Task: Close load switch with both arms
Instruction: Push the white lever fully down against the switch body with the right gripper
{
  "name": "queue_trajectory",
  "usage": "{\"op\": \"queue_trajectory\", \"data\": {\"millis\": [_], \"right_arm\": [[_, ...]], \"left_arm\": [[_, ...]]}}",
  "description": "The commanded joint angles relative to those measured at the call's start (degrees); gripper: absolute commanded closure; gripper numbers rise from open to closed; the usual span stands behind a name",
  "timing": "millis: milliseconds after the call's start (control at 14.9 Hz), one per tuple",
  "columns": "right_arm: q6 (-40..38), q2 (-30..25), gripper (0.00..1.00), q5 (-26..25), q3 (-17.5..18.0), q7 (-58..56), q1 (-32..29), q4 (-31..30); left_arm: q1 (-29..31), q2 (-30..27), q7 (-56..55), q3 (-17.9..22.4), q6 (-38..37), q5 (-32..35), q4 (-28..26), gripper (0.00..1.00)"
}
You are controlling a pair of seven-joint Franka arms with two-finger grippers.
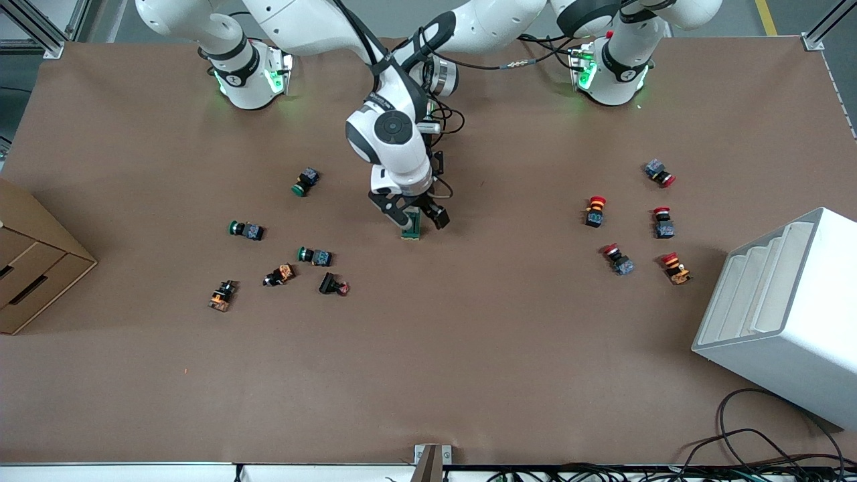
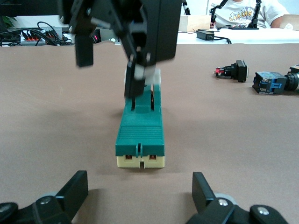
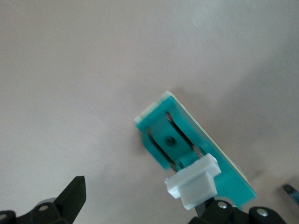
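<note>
The load switch [image 1: 411,231], a dark green block on a cream base, lies flat near the table's middle. Its white lever [image 3: 194,179] stands up at the end nearer the front camera. My right gripper [image 1: 418,215] hangs open over that end. One of its fingers [image 2: 134,81] rests against the lever [image 2: 150,77]. My left gripper [image 2: 138,192] is open and low over the table, just short of the load switch's [image 2: 140,130] end nearer the robot bases, not touching it. In the front view the right arm's wrist hides it.
Several green, orange and black push-buttons [image 1: 315,256] lie scattered toward the right arm's end. Several red-capped buttons [image 1: 594,211] lie toward the left arm's end. A cardboard box [image 1: 33,268] and a white slotted rack [image 1: 783,314] stand at the table's two ends.
</note>
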Motion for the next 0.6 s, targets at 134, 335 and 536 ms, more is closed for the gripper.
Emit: {"op": "queue_trajectory", "data": {"millis": [134, 335, 536], "right_arm": [[0.22, 1.03, 0.0, -0.68, 0.33, -0.9, -2.3, 2.27], [0.31, 1.11, 0.0, -0.68, 0.33, -2.21, -2.83, 2.36], [0.4, 1.2, 0.0, -0.68, 0.33, -2.57, -3.09, 2.45]], "left_arm": [[-0.55, 2.19, -1.72, 0.53, -0.35, 0.53, 0.05, 0.02], [-0.64, 2.36, -1.8, 0.53, -0.61, 0.45, 0.05, 0.02], [-0.64, 2.27, -1.8, 0.53, -0.61, 0.45, 0.05, 0.01]]}}
